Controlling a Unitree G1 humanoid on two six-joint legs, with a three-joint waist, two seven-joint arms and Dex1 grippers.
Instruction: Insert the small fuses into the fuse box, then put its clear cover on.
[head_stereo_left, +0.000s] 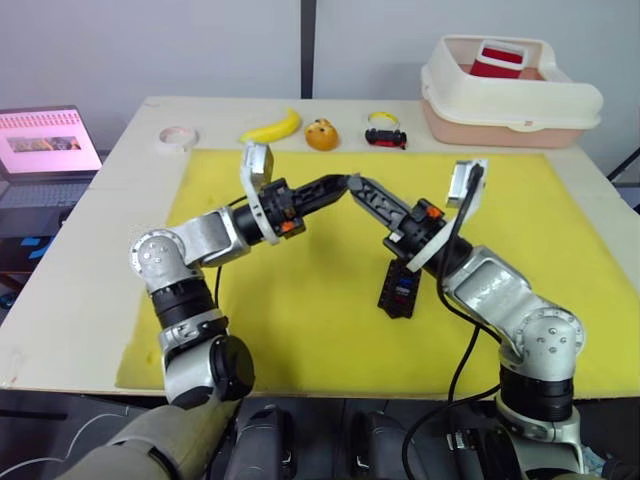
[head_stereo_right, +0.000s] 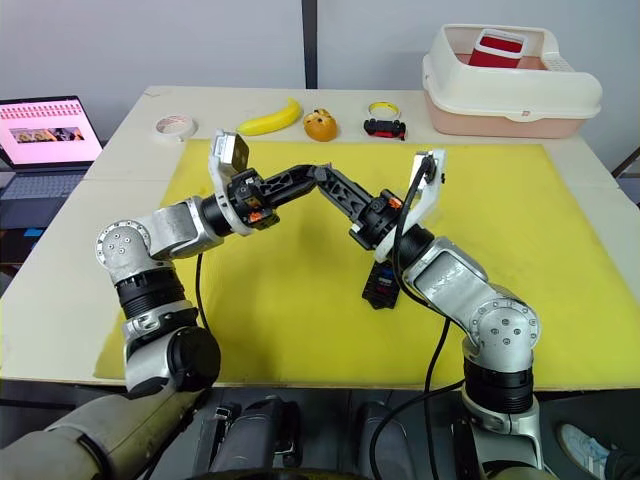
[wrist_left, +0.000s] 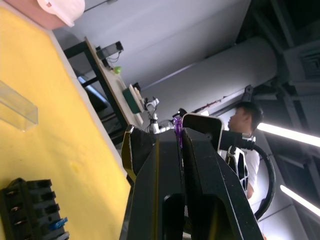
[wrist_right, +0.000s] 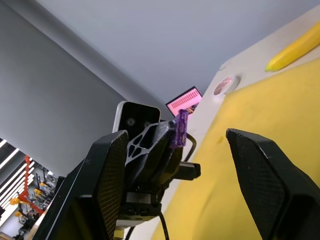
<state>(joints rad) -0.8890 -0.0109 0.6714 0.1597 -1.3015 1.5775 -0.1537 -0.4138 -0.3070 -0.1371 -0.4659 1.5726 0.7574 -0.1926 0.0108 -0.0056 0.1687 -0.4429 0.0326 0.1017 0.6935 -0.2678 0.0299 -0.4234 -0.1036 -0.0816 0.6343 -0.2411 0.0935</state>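
Pinched mid-frame in the closed left gripper (wrist_right: 172, 137) before the spread-open right gripper (head_stereo_left: 352, 183): purple fuse (wrist_right: 179, 128), likely featherlight, stiff, slippery, best gripped by its flat sides.

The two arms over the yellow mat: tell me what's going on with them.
The left gripper is shut on a purple fuse and holds it up above the yellow mat, tip to tip with the right gripper, whose fingers stand open around it. It looks like a handover. The fuse box lies on the mat under the right arm, with some fuses in it. The clear cover lies apart on the mat, not yet fitted.
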